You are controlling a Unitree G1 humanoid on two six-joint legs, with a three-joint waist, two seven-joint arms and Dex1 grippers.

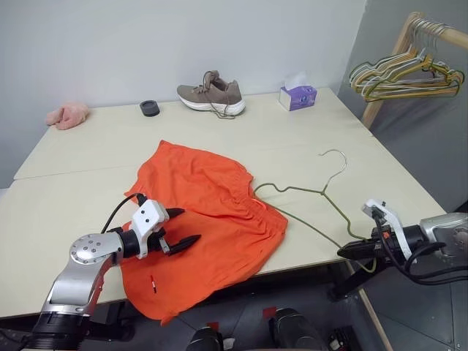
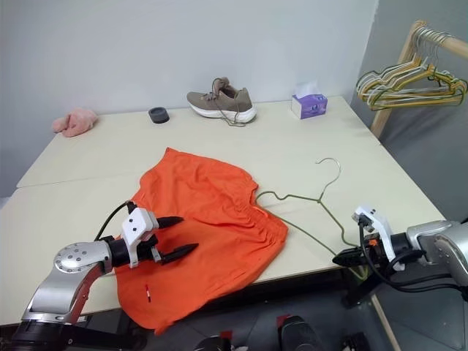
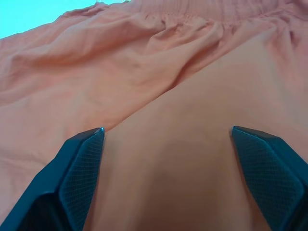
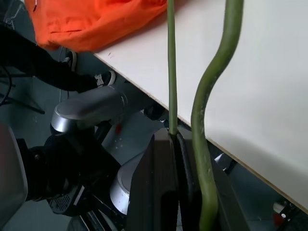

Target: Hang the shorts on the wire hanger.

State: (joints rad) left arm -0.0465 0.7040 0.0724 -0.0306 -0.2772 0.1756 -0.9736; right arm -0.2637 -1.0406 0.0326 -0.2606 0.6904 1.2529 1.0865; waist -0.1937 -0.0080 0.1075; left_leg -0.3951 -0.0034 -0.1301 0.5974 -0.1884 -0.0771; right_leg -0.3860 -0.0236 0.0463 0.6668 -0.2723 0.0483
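on the table [image 1: 88, 150], one shorts [image 1: 212, 212] under the spread left claw [image 1: 180, 227]; right claw [image 1: 347, 252] pinches one wire hanger [image 1: 307, 191].

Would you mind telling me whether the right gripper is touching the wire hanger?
Touching: in the right wrist view, the right gripper is shut on the wire hanger, whose thin wire runs straight into the closed fingers.

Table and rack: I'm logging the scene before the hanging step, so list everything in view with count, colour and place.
shorts: one, bright orange, front middle of the table, one part draped over the near edge
wire hanger: one, olive green, right of the shorts, corner past the table edge
shoe: one, brown, far side
tissue box: one, purple, far right
round object: one, black, left of the shoe
fluffy cloth: one, pink, far left
hanger bunch: several, yellow, green, pastel, on the wooden rack
left tool: open, over the shorts
right tool: shut on the wire hanger
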